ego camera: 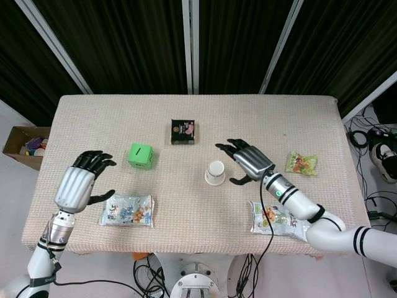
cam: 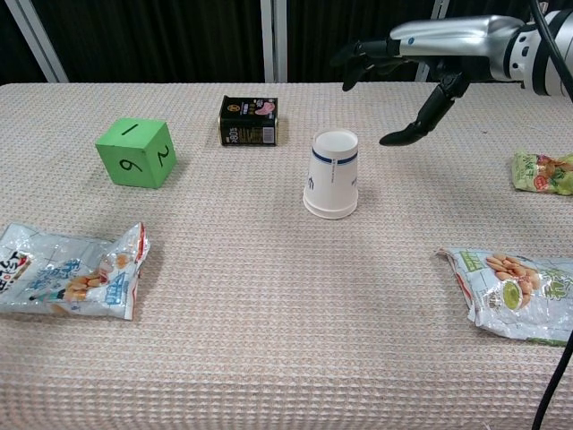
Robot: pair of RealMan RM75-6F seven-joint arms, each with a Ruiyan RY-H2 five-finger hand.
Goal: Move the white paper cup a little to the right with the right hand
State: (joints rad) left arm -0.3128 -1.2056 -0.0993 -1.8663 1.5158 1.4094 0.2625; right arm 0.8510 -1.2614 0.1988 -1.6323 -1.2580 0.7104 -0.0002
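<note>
Brown cardboard box full of odds and ends sits on the floor at the far left, off the table's edge. My left hand hangs over the near left part of the beige woven tablecloth, silver-backed with dark fingers spread and holding nothing; I see it only in the head view. Just to its right a crinkled clear snack bag with blue print lies flat near the front edge; the chest view shows it at the left. Farther back stands a green cube with black numbers on its faces, clear in the chest view too. Right of that, toward the far side, a small dark tin with a pink label rests on the cloth.

Near the middle stands the white paper cup with a blue band, mouth down on the cloth and a little tilted in the chest view. My right hand hovers just right of the cup, fingers apart, thumb reaching down beside it; the chest view shows the hand above and behind the cup with a gap between them, so I read no contact. Right of the hand, a snack bag with green and orange print lies near the front, and a small green packet sits farther right.
</note>
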